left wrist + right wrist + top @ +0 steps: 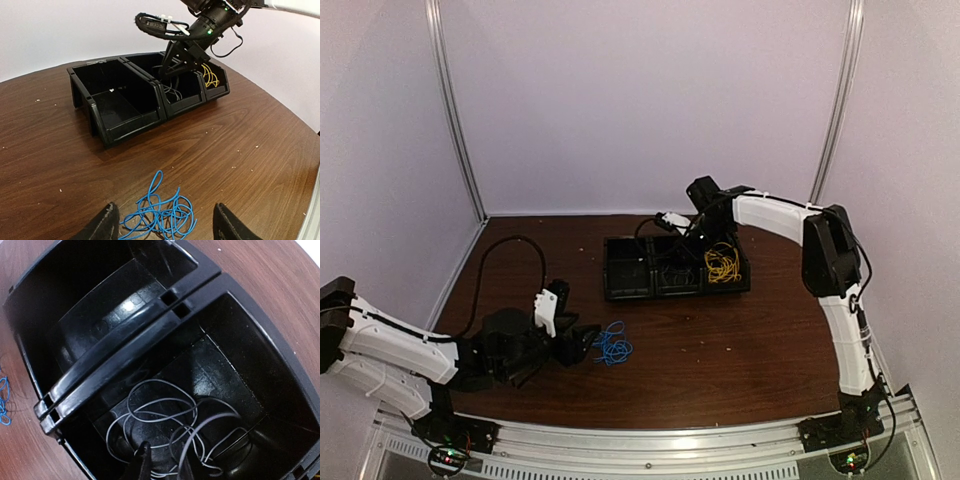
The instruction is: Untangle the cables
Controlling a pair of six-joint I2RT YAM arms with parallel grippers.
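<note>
A blue cable (pixel 612 347) (pixel 160 215) lies in a loose tangle on the wooden table, and a bit of it shows in the right wrist view (pixel 4 400). My left gripper (pixel 582 340) (pixel 165 210) hangs over it, partly open, one finger on each side of the tangle without touching it. A yellow cable (pixel 722 263) (pixel 210 76) sits in the right-hand bin. A dark grey cable (pixel 170 425) (pixel 172 90) lies in loose loops on the floor of the middle bin. My right gripper (pixel 682 250) (pixel 171 67) (pixel 162 467) reaches down into that bin, its jaws a little apart just above the loops.
Three black bins (pixel 628 290) (pixel 125 127) (pixel 125 340) stand joined in a row at the table's middle back; the left one holds nothing. White walls and a metal frame close in the table's rear and sides.
</note>
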